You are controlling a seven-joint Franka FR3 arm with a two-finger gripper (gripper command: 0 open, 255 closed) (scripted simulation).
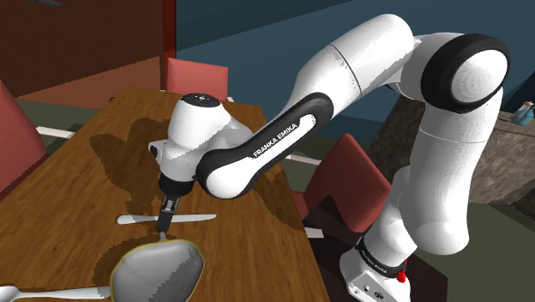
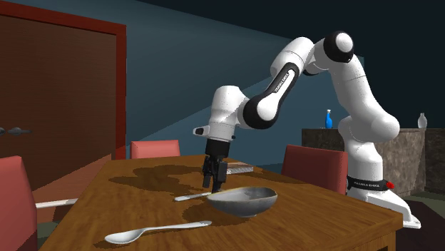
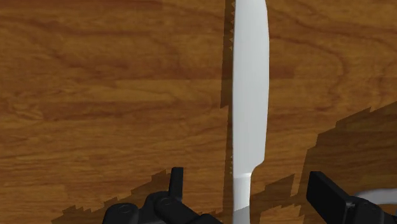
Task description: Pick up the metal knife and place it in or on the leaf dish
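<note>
At the table, ready to pinch: my black gripper (image 1: pixel 165 211) hangs low over the wooden table (image 1: pixel 77 172), left of centre in the shoulder view. Its fingers are spread and grip nothing. The knife (image 1: pixel 195 217), pale grey with a toothed edge, lies flat on the wood directly beneath and runs across the frame.

From the wrist, the knife (image 3: pixel 249 95) stretches straight out ahead of my gripper (image 3: pixel 252 191). The fingers (image 3: pixel 177 186) stand one on either side of the spot where the blade narrows into the handle, and neither touches it. I take that line-up to be deliberate: set across the knife's narrow width, the jaws would close on its thin sides.

The leaf dish (image 1: pixel 159 268), drawn grey, sits toward the lower left of the shoulder view, just beside the knife, with its pointed end toward my gripper. Whether dish and knife touch I cannot tell.

In the second exterior view my gripper (image 2: pixel 214 175) stands upright at centre frame over the knife (image 2: pixel 187 196). The dish (image 2: pixel 246 200) is just to its right, and a pale spoon (image 2: pixel 153 229) lies lower in the frame, apart from both.

As I read it, the grasp is not yet made. A knife lying flat offers little height to catch, so my fingers would need to reach nearly to the wood before closing. With the dish this close, the carry should be short.
</note>
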